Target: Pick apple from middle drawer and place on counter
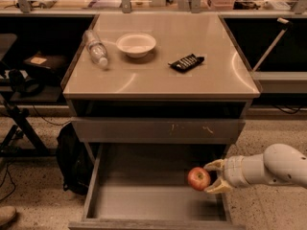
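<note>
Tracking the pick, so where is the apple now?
In the camera view, the apple sits lower right, gripped by the tool over the right side of the open middle drawer, below the counter.
</note>
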Controlling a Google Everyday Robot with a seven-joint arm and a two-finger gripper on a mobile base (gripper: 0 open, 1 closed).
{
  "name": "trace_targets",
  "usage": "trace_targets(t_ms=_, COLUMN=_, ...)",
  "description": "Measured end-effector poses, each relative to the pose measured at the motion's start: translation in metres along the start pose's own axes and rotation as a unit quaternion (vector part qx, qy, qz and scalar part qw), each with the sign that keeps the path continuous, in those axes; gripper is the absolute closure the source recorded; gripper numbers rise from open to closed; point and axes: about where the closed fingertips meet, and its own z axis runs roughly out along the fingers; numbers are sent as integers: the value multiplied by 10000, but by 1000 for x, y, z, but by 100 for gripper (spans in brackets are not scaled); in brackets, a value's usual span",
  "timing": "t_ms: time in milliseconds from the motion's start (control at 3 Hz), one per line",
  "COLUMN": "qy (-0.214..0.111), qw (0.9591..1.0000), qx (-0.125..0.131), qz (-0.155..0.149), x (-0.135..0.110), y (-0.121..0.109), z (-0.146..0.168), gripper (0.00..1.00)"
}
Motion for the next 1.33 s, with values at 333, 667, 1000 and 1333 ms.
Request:
trace_targets(t_ms=333, qy=-1, qw=10000, qx=-2, qz=0, x=0, y=0, z=0, gripper=100)
trace_targets(t_ms=667, qy=72, qw=9999, qx=128, qz=-26, x=-18, y=-6, z=-20, gripper=100)
trace_targets(t_ms=1000, qy=163, qw=9991, qx=401, qz=-51, x=-71, y=-9, z=-63, gripper=100)
trace_targets(t_ms=1333, qy=329, qw=9958, qx=798, qz=-310, x=-147, y=-19, z=-121, gripper=100)
